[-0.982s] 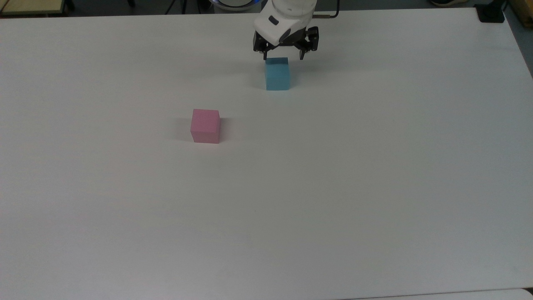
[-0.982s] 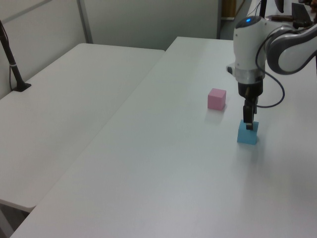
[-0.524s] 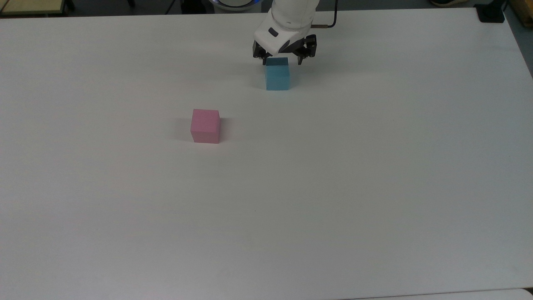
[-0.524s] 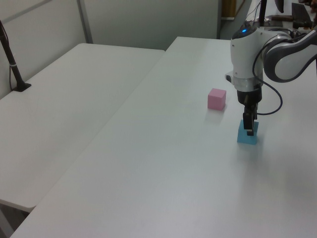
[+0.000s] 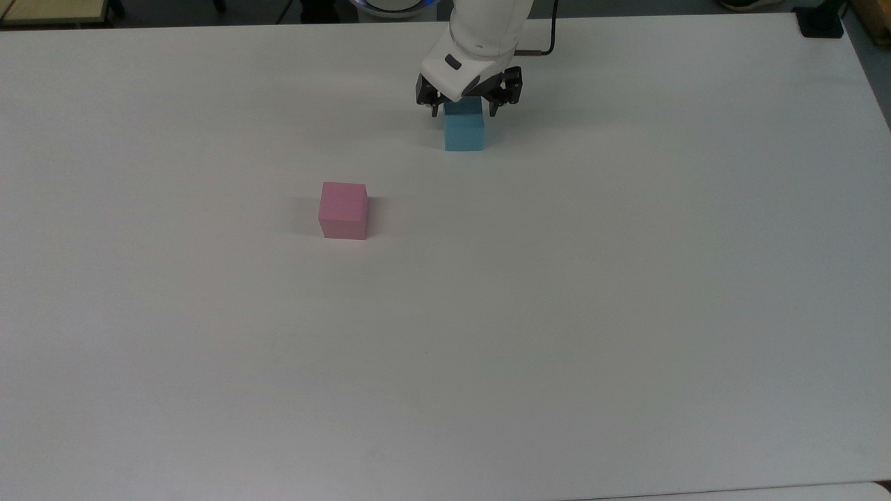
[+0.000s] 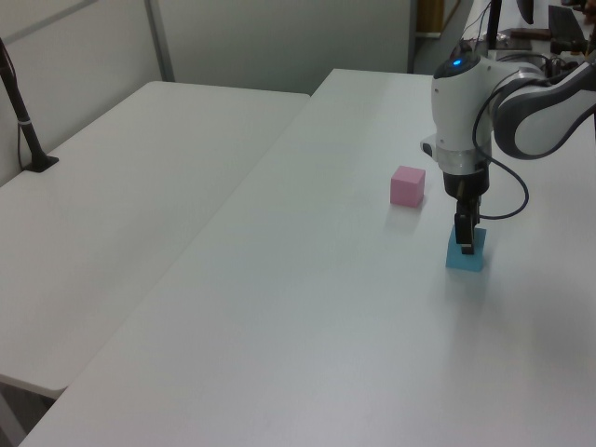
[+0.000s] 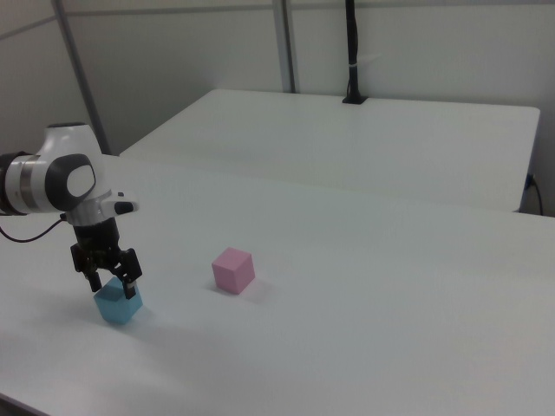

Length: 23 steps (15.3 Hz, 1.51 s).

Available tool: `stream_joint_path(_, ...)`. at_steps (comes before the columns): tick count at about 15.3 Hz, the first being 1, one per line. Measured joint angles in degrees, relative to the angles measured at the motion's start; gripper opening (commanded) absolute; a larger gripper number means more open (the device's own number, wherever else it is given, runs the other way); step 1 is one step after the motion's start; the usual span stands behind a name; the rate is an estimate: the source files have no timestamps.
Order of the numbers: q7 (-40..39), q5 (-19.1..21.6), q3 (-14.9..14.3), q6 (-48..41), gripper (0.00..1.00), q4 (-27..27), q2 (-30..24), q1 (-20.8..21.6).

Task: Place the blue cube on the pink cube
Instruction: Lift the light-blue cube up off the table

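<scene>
The blue cube (image 5: pixel 464 132) sits on the white table (image 5: pixel 557 313) near its far edge, in the top view's upper middle. My gripper (image 5: pixel 465 110) is lowered over it, open, with one finger on each side of the cube's top and a gap to both faces. In the left view the gripper (image 6: pixel 466 244) overlaps the top of the blue cube (image 6: pixel 465 258). The right view has the gripper (image 7: pixel 110 282) just over the blue cube (image 7: pixel 117 305). The pink cube (image 5: pixel 343 210) stands apart, nearer and to the top view's left, also seen as pink cube (image 6: pixel 408 185) and pink cube (image 7: pixel 232 269).
A second white table (image 6: pixel 140 177) adjoins this one on the left view's left, with a black post (image 6: pixel 23 121) on it. A black block (image 5: pixel 821 21) sits at the top view's far right corner. The arm's cable (image 6: pixel 512 196) loops beside the wrist.
The gripper has come down over the last second, from just above the blue cube to straddling its top. Both cubes have stayed in place.
</scene>
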Motion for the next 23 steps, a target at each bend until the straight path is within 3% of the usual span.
stream_joint_path(4, 0.12, -1.01, 0.0, 1.72, 0.6, 0.0, 1.57, -0.01)
stream_joint_path(9, 0.21, -1.27, -0.04, 0.25, 0.6, 0.63, 1.4, -0.04)
stream_joint_path(16, -0.88, -1.32, -1.23, -8.74, 0.6, 8.22, -2.43, -3.15)
stream_joint_path(18, -1.82, -1.32, -2.68, -12.76, 0.6, 11.69, -3.3, -3.86)
stream_joint_path(23, -9.71, -1.07, -10.21, -21.57, 0.6, 21.59, -3.94, -4.15)
